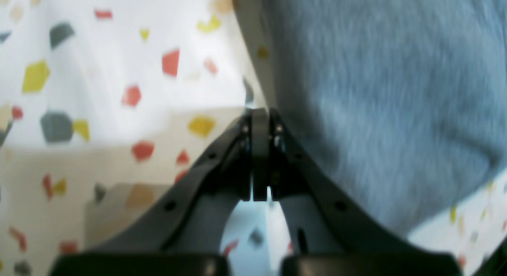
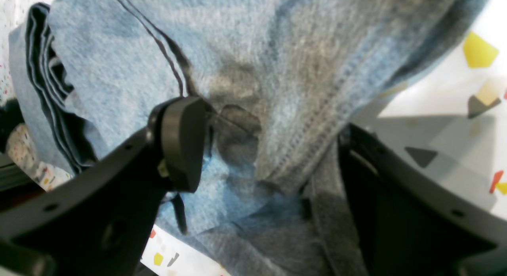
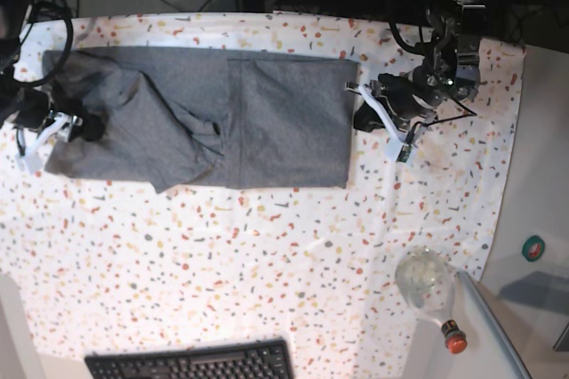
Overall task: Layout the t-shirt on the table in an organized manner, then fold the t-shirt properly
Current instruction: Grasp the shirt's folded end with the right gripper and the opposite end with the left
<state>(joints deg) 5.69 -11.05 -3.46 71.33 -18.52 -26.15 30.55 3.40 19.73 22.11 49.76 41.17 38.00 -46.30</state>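
At the t-shirt [image 3: 204, 116] ends: right gripper [image 2: 261, 149] spread wide over bunched fabric, likely regrasping; left gripper [image 1: 260, 121] clamped shut, empty, just off its edge.

Bright, even overhead light in the base view; left wrist view blurred, soft shadows beneath.

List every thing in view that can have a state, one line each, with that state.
t-shirt: lying on the table, partly folded, sleeve end rumpled.
table: covered by the flecked cloth, bearing the t-shirt.
left gripper: shut, empty, beside the t-shirt's edge.
right gripper: open, jaws astride the shirt's stitched hem.
keyboard: flat at the table's near edge, untouched.
bottle: lying on its side, red cap on.
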